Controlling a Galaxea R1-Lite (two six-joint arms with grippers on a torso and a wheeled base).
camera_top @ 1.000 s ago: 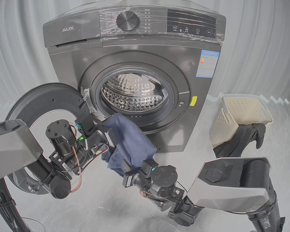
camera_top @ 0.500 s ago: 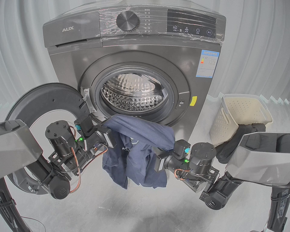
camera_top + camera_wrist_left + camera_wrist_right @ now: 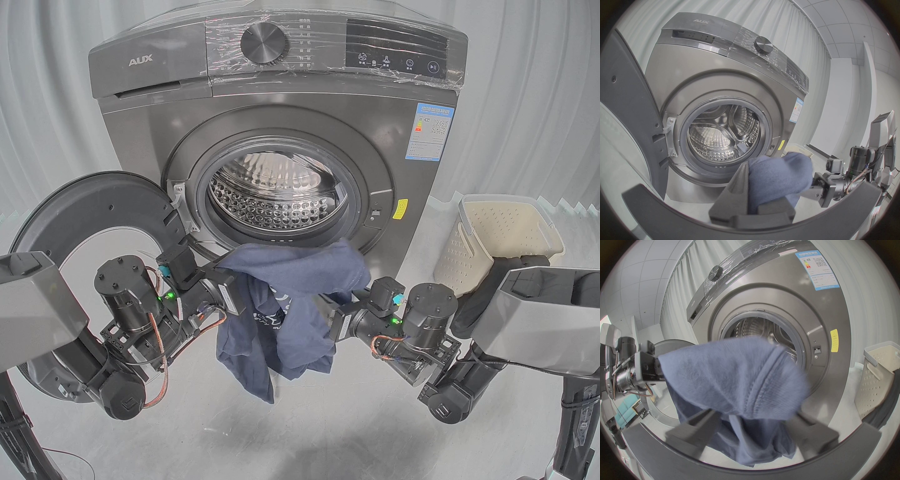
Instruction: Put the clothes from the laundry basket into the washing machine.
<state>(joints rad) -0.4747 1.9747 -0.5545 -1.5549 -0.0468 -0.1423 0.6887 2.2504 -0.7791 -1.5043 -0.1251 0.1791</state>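
Jaws on your left gripper point(image 3: 234, 286) clamp the blue shirt point(image 3: 294, 275), while the right gripper is opening. It hangs between them, near the open drum point(image 3: 275, 194) of the washing machine point(image 3: 156, 131).

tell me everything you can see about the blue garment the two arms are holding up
The blue garment is soft navy knit cloth, likely a T-shirt, with a ribbed stitched band in the right wrist view and pale print on one hanging fold. Its upper part spans like a bridge between the left pincer and the right pincer, with only the left clamped on it. The rest hangs in loose folds above the floor. It is in front of and just below the open drum, not yet inside.
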